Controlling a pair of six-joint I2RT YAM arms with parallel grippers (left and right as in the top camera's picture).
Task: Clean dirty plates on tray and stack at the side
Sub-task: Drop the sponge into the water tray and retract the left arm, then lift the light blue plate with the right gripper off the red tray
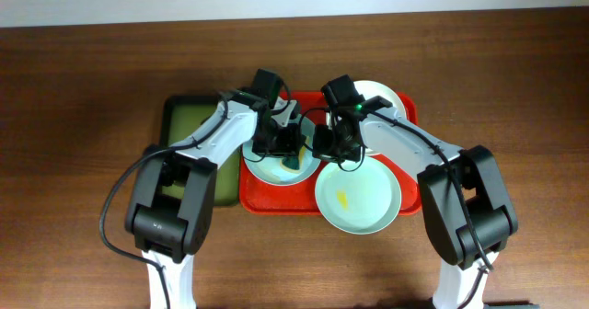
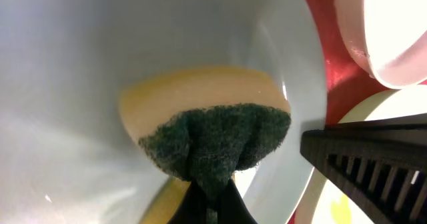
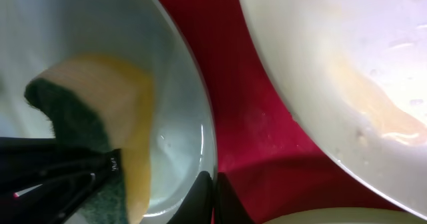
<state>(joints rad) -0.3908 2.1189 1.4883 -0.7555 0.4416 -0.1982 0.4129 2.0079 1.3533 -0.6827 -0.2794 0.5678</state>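
Dark green and narrow, the side tray [image 1: 189, 125] lies furthest left on my overhead feed, touching the red tray [image 1: 250, 199] beside it. Next comes my left claw [image 1: 293, 158], clenched on a sponge [image 2: 207, 127]. It pinches the green scouring side, and the yellow foam rests on the inside of the pale blue plate [image 1: 269, 169], which sits in the left half of the red tray. Just right of that, my right claw [image 3: 213, 184] is clenched too, tips at the blue plate's rim; I cannot tell whether the rim is nipped between them. Further right, the pale green plate [image 1: 368, 203] lies at the tray's near right corner, overhanging the tray's edge, with a yellow smear [image 1: 342, 199] on it. The white plate [image 1: 385, 96] sits at the far right corner, partly under the right arm.
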